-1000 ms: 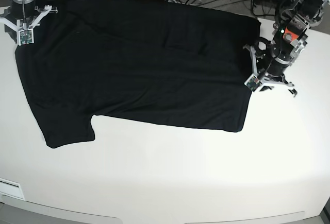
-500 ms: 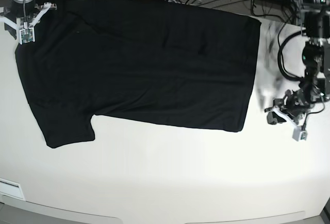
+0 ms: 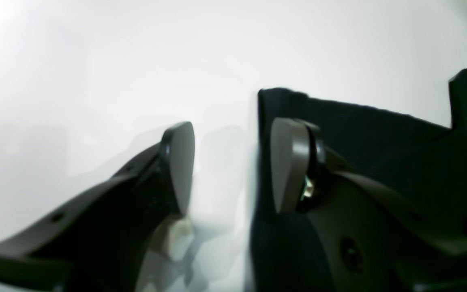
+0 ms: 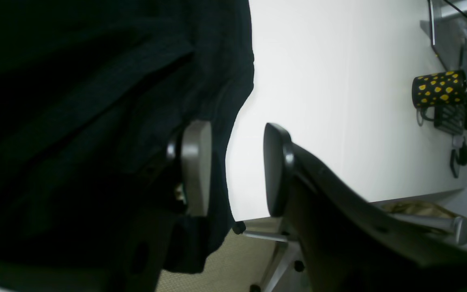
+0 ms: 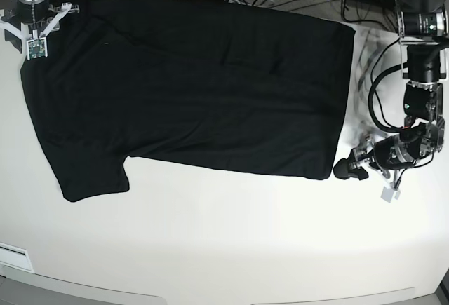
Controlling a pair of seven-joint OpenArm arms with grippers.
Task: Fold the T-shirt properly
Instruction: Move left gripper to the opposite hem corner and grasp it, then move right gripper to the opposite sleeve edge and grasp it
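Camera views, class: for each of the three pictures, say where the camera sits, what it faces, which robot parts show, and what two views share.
Base: high above, looking down at the T-shirt on the white table; both arms show.
Left wrist: behind the left end effector, open, at the shirt's corner.
Right wrist: behind the right end effector, open, at the shirt's edge, a mug beyond.
Shared: shirt and table appear in all.

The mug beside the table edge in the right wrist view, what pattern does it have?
The mug is black with yellow heart-like spots, seen best in the right wrist view.
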